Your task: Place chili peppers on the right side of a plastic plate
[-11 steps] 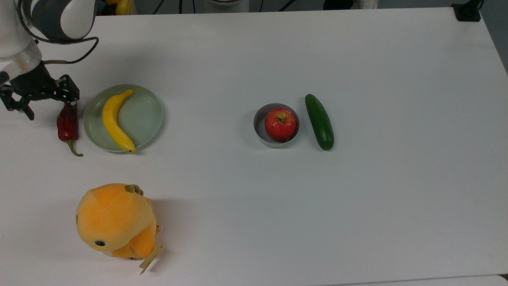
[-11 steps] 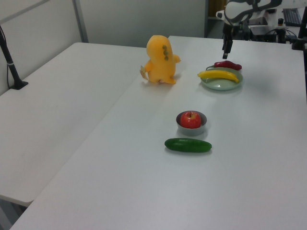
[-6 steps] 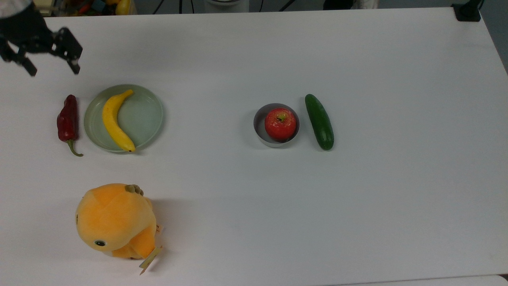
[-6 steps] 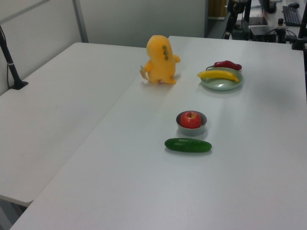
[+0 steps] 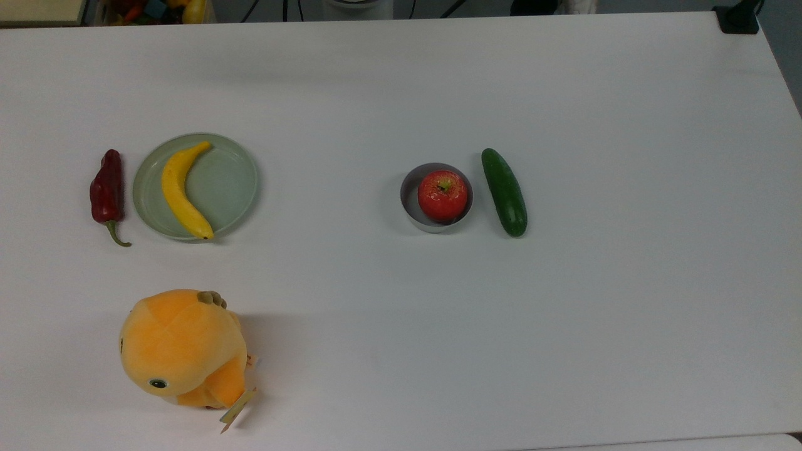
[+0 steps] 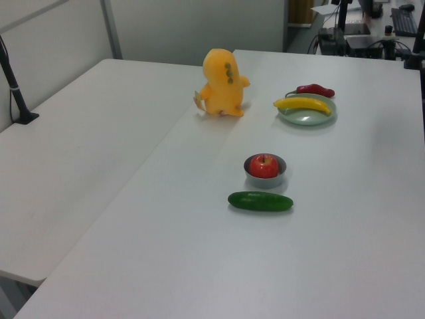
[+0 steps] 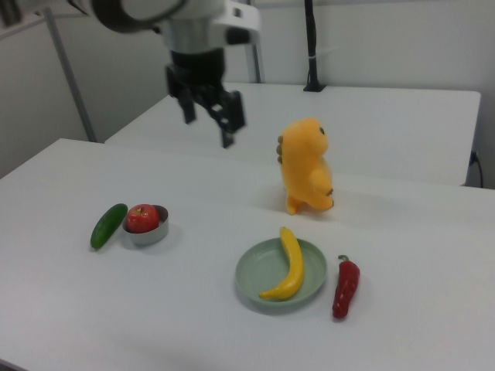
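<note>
bench (image 5: 564, 344) white | gripper (image 7: 207, 117) raised above it, fingers (image 7: 229, 131) spread, empty | plastic plate (image 5: 232, 188) holds banana (image 5: 178, 191) | chili pepper (image 5: 106, 191) on bench just beside plate, at the top view's left

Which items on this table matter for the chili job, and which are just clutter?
Job items:
dark red wrinkled chili pepper
pale green round plastic plate

Lying about:
yellow banana on the plate
red apple in small metal bowl
green cucumber
orange plush toy
</note>
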You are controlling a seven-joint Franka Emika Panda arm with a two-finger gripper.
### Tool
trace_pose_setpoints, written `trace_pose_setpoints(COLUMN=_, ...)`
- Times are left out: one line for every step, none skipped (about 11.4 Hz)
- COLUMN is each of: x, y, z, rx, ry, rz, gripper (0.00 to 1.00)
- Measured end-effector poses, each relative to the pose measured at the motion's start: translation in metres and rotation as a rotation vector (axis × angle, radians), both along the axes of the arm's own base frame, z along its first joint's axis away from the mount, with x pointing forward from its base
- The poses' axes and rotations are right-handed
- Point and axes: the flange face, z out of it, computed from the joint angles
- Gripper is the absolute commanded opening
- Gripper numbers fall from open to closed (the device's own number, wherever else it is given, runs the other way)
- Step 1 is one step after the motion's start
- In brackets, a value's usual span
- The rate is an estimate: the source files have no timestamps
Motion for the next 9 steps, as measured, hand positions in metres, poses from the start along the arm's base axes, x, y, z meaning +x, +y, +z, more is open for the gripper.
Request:
trace_pose_setpoints(x=-0.009, y=0.022, z=0.015, rx=0.011, ry=0.007, rz=-0.01, gripper=1.0)
trace_pose_setpoints(x=-0.011, y=0.041, z=0.023, rx=0.017, ry=0.007, rz=-0.017, gripper=1.0)
trace_pose_setpoints(x=-0.011, y=0.063, z=0.027, rx=0.021, ry=0.014, rz=-0.029, gripper=1.0)
trace_pose_setpoints(x=-0.01, y=0.085, z=0.028, rx=0.018, ry=0.025, rz=-0.037, gripper=1.0)
trace_pose_setpoints(x=-0.007, y=0.109, z=0.027, rx=0.007, ry=0.041, rz=-0.043, gripper=1.0)
trace_pose_setpoints(x=-0.005, y=0.134, z=0.023, rx=-0.003, ry=0.058, rz=-0.036, gripper=1.0)
trace_pose_setpoints(x=-0.005, y=0.161, z=0.016, rx=-0.023, ry=0.079, rz=-0.011, gripper=1.0)
trace_pose_setpoints(x=-0.006, y=0.18, z=0.008, rx=-0.036, ry=0.097, rz=0.021, gripper=1.0)
trace_pose_setpoints(x=-0.009, y=0.198, z=0.0, rx=-0.04, ry=0.112, rz=0.055, gripper=1.0)
